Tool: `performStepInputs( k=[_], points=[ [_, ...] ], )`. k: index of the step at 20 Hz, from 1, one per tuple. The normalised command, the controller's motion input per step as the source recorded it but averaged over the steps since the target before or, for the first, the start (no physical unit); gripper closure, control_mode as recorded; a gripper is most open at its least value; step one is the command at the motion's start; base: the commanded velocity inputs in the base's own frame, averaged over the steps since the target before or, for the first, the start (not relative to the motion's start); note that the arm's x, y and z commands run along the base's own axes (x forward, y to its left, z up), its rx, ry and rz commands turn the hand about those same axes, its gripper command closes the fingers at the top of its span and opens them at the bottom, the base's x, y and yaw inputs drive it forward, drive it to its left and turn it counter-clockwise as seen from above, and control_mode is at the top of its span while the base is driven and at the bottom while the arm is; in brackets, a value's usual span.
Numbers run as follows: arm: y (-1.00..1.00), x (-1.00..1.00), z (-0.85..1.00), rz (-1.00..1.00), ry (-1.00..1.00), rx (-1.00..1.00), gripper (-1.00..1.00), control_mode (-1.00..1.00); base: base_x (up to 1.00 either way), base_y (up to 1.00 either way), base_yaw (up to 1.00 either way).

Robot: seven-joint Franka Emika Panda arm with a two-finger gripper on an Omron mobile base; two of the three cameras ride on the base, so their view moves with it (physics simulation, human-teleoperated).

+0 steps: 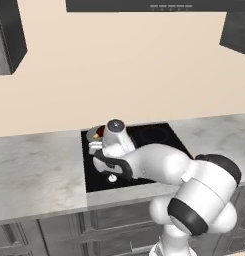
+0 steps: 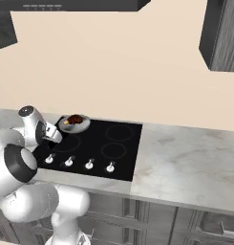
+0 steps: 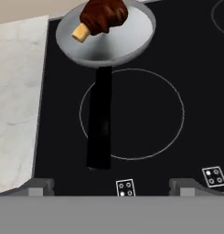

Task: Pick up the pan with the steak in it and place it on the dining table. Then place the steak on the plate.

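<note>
Setting: a domestic kitchen, rendered. Indicators: a black glass cooktop (image 2: 92, 146) with ring-marked burners and a row of front knobs (image 2: 89, 164), set into a marble surface (image 2: 185, 162); grey drawer fronts (image 1: 69, 225) below; dark wall cabinets (image 2: 221, 33) and a range hood (image 1: 159, 5) against a beige wall (image 1: 124, 65).

Kitchen bkgd, plain beige wall (image 2: 118, 62).
Marble table (image 2: 185, 162) w/ black cooktop (image 2: 113, 143); dark upper cabinets (image 2: 221, 33), grey drawers (image 1: 59, 232) below.
</note>
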Motion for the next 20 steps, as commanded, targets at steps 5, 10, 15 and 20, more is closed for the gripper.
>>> performStepInputs(
  k=[5, 10, 15, 20],
  points=[
    [0.07, 0.77, -0.43, -0.01, 0.01, 0.00, -1.00, -1.00, 0.00, 0.00, 0.00],
    [0.18, 0.61, -0.41, 0.00, 0.00, 0.00, -1.00, -1.00, 0.00, 0.00, 0.00],
    [0.30, 0.27, -0.28, 0.00, 0.00, 0.00, -1.00, -1.00, 0.00, 0.00, 0.00],
    [0.40, 0.09, -0.15, -0.01, 0.00, 0.00, -1.00, -1.00, 0.00, 0.00, 0.00]
  ],
)
